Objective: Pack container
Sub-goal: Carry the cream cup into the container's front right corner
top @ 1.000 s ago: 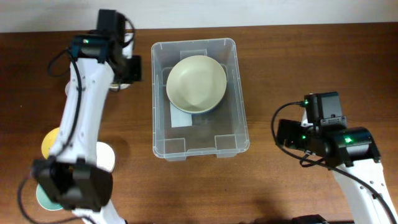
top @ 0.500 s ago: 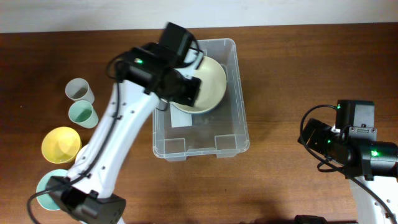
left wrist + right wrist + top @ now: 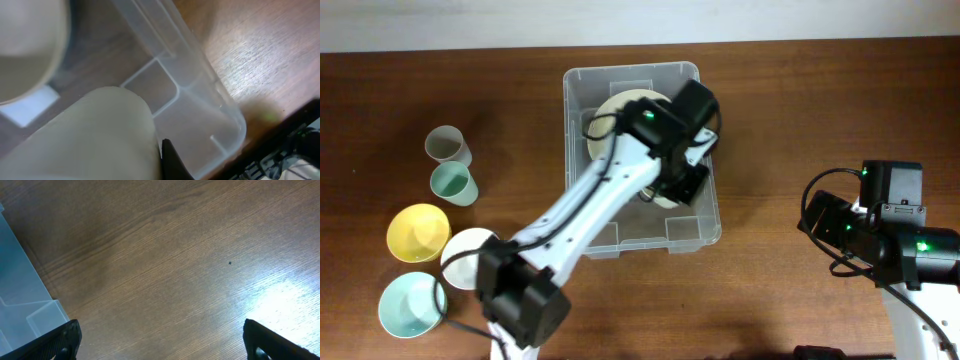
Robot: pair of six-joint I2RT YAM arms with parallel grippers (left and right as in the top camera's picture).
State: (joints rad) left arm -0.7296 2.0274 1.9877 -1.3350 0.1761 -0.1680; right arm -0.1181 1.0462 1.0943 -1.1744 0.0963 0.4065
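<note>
Table: brown wood [image 3: 800, 110]; it bears everything here.
Left arm: its white links [image 3: 582, 215] run from the table's 6 o'clock edge up toward 1 o'clock, ending over the container.
Right arm: it [image 3: 895, 240] sits well apart from the container, at the container's 4 o'clock.
Container: the clear bin [image 3: 632, 70] stands mid-table toward 12 o'clock, long side running 12 to 6.
Cream bowl: it [image 3: 615, 115] lies inside the container at the 12 o'clock end, partly under the left arm.
Light-blue bowl: it [image 3: 408, 305] is on the table at the container's 8 o'clock.
Yellow bowl: it [image 3: 417, 232] is just at 12 o'clock of the light-blue bowl.
White bowl: it [image 3: 468, 258] is at 3 o'clock of the yellow bowl, crossed by the arm's cable in the overhead view.
Left gripper: it [image 3: 678, 183] hangs above the container near the 3 o'clock wall, jaws closed on a cream vessel [image 3: 90, 135]; the wrist view shows only one dark finger, against the vessel.
Right gripper: it [image 3: 160, 342] hangs over bare wood, jaws spread wide, holding nothing.
Green cup: it [image 3: 453, 184] is upright at the container's 9 o'clock.
Grey cup: it [image 3: 447, 146] is just at 12 o'clock of the green cup.
White label: it [image 3: 27, 110] is on the container's base, beside the cream bowl.
</note>
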